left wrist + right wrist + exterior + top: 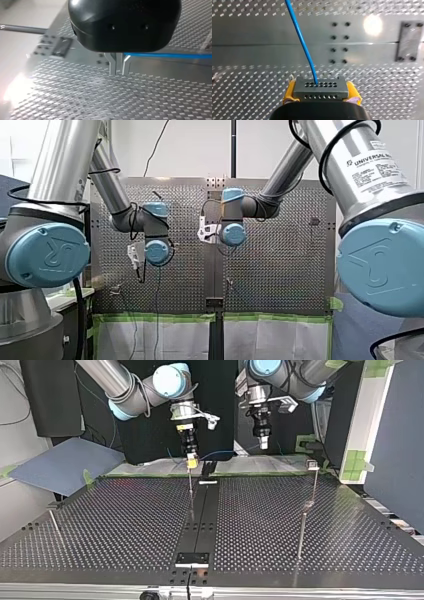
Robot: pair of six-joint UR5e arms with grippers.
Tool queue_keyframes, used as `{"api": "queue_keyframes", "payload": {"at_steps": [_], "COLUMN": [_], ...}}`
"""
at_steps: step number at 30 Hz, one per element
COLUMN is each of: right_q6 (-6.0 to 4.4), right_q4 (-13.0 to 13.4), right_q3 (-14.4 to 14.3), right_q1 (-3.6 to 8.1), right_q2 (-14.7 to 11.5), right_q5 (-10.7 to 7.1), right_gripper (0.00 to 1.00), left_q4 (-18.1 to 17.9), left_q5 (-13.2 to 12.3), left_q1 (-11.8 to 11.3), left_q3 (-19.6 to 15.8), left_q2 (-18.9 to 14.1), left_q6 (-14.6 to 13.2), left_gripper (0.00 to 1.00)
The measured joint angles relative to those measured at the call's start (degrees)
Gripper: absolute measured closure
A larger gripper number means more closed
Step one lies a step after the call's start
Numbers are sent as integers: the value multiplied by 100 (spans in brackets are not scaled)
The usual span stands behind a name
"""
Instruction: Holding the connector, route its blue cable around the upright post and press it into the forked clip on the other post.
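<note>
My right gripper (321,93) is shut on a grey connector (320,86) with rows of holes, its yellow pads (289,93) on either side. The blue cable (303,42) leaves the connector's face and runs ahead over the perforated table. In the top view that gripper (191,461) hangs above a thin upright post (191,492) at the table's far middle. The cable (222,452) sags across to my left gripper (263,444). Its metal fingers (113,65) stand almost together, with the cable (170,55) running in between them. A post with a small head (312,465) rises at the top view's right.
Another slim post (302,532) stands nearer at the top view's right, and a tilted one (55,527) at its left. A dark centre strip (200,520) with bolted plates splits the perforated table. A rod (22,28) and a plate (61,46) lie beside my left gripper.
</note>
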State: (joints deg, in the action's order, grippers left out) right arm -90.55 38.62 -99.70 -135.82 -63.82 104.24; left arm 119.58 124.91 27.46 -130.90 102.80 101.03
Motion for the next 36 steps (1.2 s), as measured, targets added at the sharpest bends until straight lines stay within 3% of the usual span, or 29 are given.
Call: {"api": "queue_keyframes", "payload": {"at_steps": [6,12,15,19,24,31,36], "right_q6": [-42,-126,-148,-187,-228,-268,-271], "right_q4": [-137,-381,-556,-793,-1021,-1192,-1283], "right_q3": [48,288,463,702,943,1304,1558], "right_q1": [28,115,149,185,212,225,228], "right_q2": [-310,-619,-798,-977,-1015,-1013,-998], "right_q5": [-213,-464,-546,-703,-927,-1248,-1335], "right_gripper": [100,100,100,100,100,100,100], "left_q4": [309,672,860,1069,1304,1656,1930], "left_q5": [191,505,541,432,219,-132,-405], "left_q1": [-73,-211,-346,-539,-770,-1122,-1394], "left_q3": [306,485,512,524,628,958,1232], "left_q2": [-306,-669,-857,-1069,-1303,-1655,-1928], "left_q6": [137,264,315,426,608,940,1141], "left_gripper": [85,85,85,85,85,85,85]}}
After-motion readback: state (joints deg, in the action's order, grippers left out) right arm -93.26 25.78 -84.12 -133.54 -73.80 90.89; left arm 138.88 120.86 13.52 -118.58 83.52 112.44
